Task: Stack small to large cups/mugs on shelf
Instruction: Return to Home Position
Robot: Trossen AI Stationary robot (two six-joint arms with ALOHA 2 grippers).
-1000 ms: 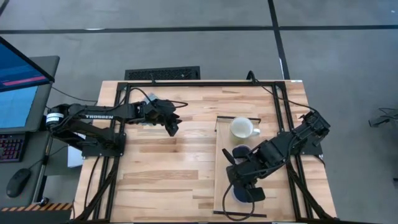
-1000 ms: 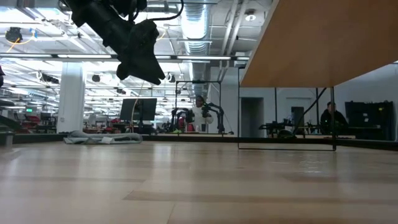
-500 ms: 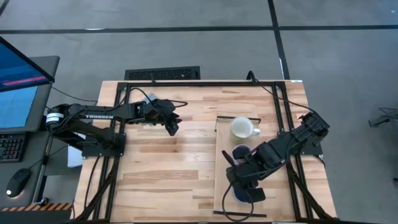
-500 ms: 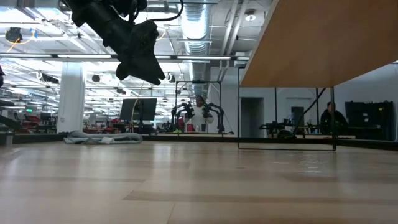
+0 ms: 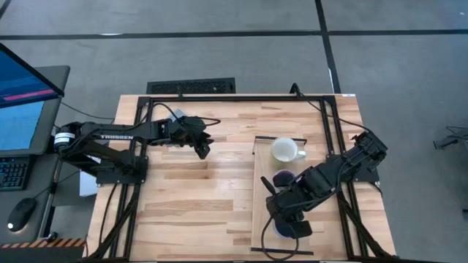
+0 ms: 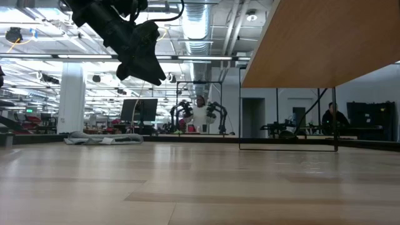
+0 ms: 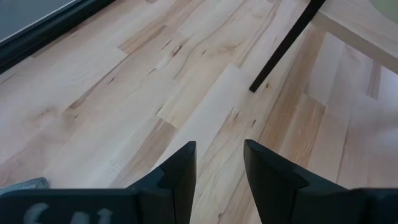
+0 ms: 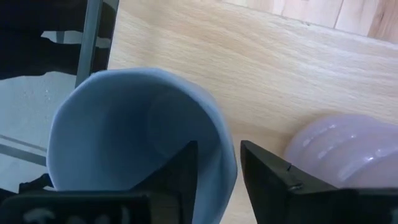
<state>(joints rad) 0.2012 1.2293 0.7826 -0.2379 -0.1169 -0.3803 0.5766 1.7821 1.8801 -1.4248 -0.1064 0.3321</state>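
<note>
Evidently we find placing done: cream-white ceramic mug [image 5: 285,150], lavender ceramic mug [image 5: 284,177] and slate-blue ceramic mug [image 8: 124,137] line the pale wooden shelf [image 5: 260,168]. Right tool [image 8: 219,152], narrowly parted, straddles the blue rim, apparently gripping nothing. Left tool [image 7: 219,155] hangs parted and empty over the wooden surface [image 5: 190,197]. Withdrawal calls for lifting straight clear.

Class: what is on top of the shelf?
On the shelf stand a white mug, a purple mug and a blue mug. The right gripper, above the blue mug, and its arm cover parts of the last two. The left gripper hangs aside.
</note>
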